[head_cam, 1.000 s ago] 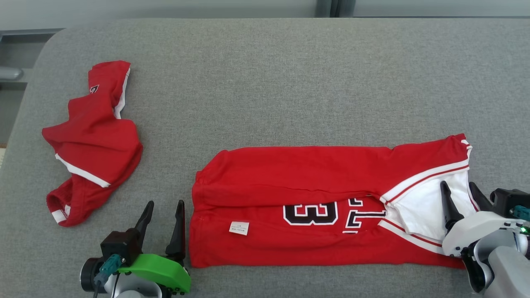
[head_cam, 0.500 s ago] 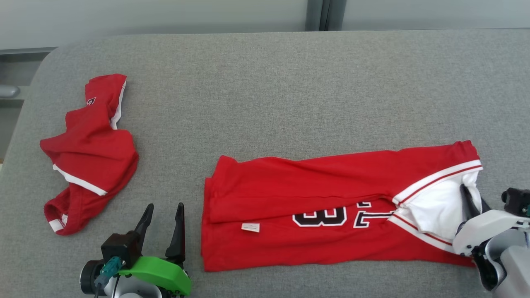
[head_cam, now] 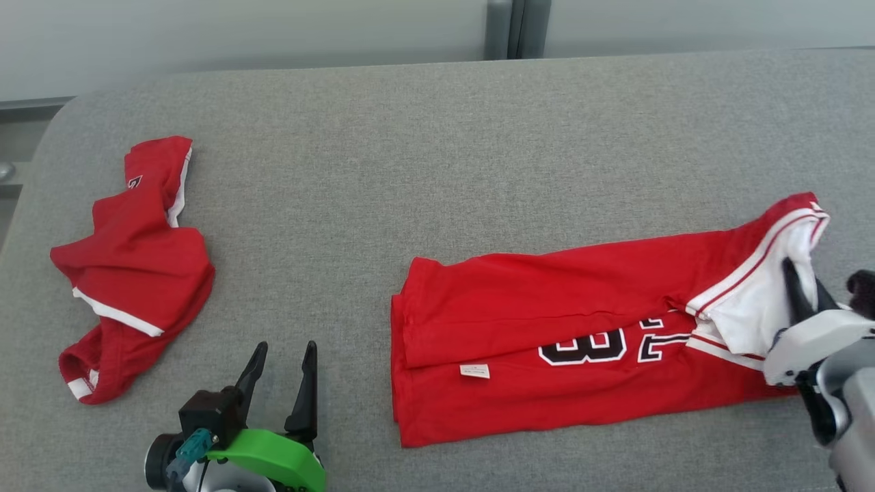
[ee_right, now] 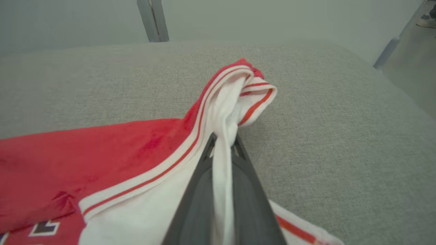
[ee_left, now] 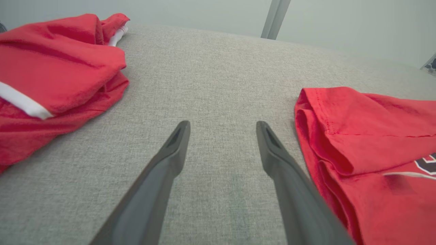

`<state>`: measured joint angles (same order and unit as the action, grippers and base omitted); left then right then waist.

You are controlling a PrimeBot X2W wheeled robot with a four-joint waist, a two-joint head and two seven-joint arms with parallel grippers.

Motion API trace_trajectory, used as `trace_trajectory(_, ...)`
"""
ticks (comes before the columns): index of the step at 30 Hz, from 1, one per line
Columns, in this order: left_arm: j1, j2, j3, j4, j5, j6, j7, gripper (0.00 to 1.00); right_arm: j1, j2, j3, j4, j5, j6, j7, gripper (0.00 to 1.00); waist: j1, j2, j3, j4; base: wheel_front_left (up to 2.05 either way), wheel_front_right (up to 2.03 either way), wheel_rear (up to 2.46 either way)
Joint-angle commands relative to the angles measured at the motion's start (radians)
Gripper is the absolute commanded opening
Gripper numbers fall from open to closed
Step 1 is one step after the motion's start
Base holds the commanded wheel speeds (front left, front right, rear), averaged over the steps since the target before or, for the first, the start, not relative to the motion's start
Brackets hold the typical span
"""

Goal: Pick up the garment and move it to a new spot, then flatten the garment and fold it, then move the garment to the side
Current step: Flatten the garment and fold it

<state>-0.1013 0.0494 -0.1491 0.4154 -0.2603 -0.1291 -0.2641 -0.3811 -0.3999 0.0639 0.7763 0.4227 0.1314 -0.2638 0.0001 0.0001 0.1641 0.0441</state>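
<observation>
The right gripper (ee_right: 224,137), spread a second ago, now pinches the white sleeve end of the jersey (head_cam: 547,301). The folded jersey trails to its left, dragged along, and the folding seems still underway. Farther left, the left gripper (head_cam: 286,345) hangs spread, empty.

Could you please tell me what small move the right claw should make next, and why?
Probably lift the right claw slightly and carry it toward the far hem of the jersey: it is shut on the white armhole edge, and the jersey lies folded lengthwise.
</observation>
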Motion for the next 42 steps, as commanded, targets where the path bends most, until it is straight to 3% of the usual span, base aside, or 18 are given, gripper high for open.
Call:
trace_trajectory(1,0.015,0.003,0.000,0.003,-0.011,-0.002,0.000,1.00,0.000,0.013,0.047,-0.042,-0.005,-0.002,-0.001,0.00,-0.0001,-0.0001,-0.013,-0.017,0.00,0.00,0.00)
trace_trajectory(8,0.029,0.003,-0.022,0.011,-0.029,-0.002,0.000,1.00,0.045,0.043,0.311,-0.252,0.041,-0.001,0.015,0.00,-0.0001,-0.0001,-0.045,-0.044,0.00,0.00,0.00)
trace_trajectory(13,0.026,0.003,-0.049,0.014,-0.044,-0.002,0.000,1.00,0.059,0.078,0.508,-0.393,0.089,-0.001,0.067,0.00,-0.0001,-0.0001,-0.056,-0.021,0.00,0.00,0.00)
trace_trajectory(19,0.026,0.003,-0.079,0.015,-0.062,-0.002,0.000,1.00,0.011,0.137,0.596,-0.374,0.092,-0.001,0.076,0.00,-0.0001,-0.0001,-0.052,0.050,0.00,0.00,0.00)
trace_trajectory(31,0.053,0.003,-0.078,0.025,-0.068,-0.002,0.000,1.00,-0.063,0.231,0.627,-0.224,0.080,-0.001,0.036,0.00,-0.0001,-0.0001,-0.044,0.153,0.00,0.00,0.00)
trace_trajectory(32,0.053,0.003,-0.077,0.025,-0.068,-0.002,0.000,1.00,-0.065,0.241,0.627,-0.209,0.090,-0.001,0.033,0.58,-0.0001,-0.0001,-0.044,0.154,0.00,0.00,0.00)
trace_trajectory(33,0.053,0.003,-0.076,0.025,-0.069,-0.002,0.000,1.00,-0.069,0.250,0.628,-0.203,0.097,-0.001,0.029,1.00,-0.0001,-0.0001,-0.043,0.154,0.00,0.00,0.00)
trace_trajectory(38,0.057,0.002,-0.059,0.016,-0.071,0.002,0.000,1.00,-0.081,0.253,0.597,-0.258,0.144,-0.001,0.005,1.00,-0.0001,-0.0001,-0.043,0.129,0.00,0.00,0.00)
trace_trajectory(42,0.051,0.003,-0.052,0.008,-0.066,0.005,0.000,1.00,-0.045,0.218,0.462,-0.403,0.170,-0.001,-0.001,1.00,-0.0001,-0.0001,-0.045,0.097,0.00,0.00,0.00)
